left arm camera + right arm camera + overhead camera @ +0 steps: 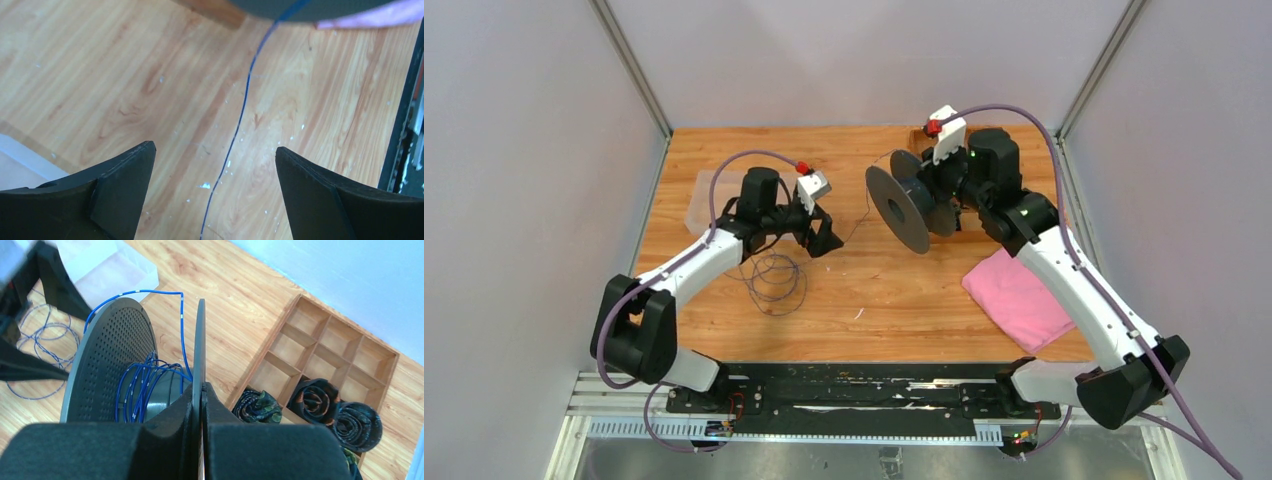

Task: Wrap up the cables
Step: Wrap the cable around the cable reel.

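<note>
**The cable runs between the fingers of our open left hand, heading for the spool.**

Our left hand is spread wide and grips nothing. The thin blue strand passes between its fingers and touches neither, with its long axis pointing from the hand straight to the spool. The loose loops lie on the tabletop, beyond that hand from the spool. Our right hand is clamped on the spool's flange edge. We judge that the left hand, nearer the free strand, should close on it.
</note>
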Motion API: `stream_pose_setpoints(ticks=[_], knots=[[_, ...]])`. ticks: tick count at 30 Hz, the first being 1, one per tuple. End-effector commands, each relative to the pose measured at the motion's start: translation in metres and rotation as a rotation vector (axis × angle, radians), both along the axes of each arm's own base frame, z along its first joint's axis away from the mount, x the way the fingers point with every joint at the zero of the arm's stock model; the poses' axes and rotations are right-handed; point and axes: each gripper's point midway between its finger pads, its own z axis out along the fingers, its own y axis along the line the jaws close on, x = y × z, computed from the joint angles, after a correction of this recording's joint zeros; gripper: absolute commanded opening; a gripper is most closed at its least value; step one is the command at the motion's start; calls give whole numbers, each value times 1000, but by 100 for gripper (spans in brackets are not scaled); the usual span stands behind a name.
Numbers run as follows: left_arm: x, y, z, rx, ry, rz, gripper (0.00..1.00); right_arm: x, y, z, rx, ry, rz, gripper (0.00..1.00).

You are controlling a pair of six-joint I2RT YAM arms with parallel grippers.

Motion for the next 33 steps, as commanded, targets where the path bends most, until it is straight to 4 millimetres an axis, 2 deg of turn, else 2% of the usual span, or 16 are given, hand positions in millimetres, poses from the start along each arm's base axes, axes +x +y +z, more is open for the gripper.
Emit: stream_pose_setpoints(ticks=[1, 5, 9, 14, 17, 21, 27, 33], knots=[[-19, -10, -14, 52, -108, -103, 93, -5, -16, 53, 89, -75, -63, 1], [-15, -8, -29, 130, -129, -73, 84, -5, -22, 60, 105, -68, -80, 1], [-12, -5, -38, 191, -129, -65, 68, -4, -25, 62, 120, -58, -98, 1], [-21, -10, -55, 263, -155, -112, 48, -1, -25, 64, 133, -49, -114, 1], [-23, -15, -63, 279, -147, -134, 41, -2, -23, 67, 149, -45, -109, 1], [-21, -18, -71, 300, -141, -144, 36, -2, -23, 73, 164, -45, -111, 1], [-18, -12, -81, 339, -125, -118, 12, 1, -28, 78, 176, -48, -129, 1], [-16, -9, -75, 336, -112, -74, 1, 0, -29, 76, 177, -38, -125, 1]])
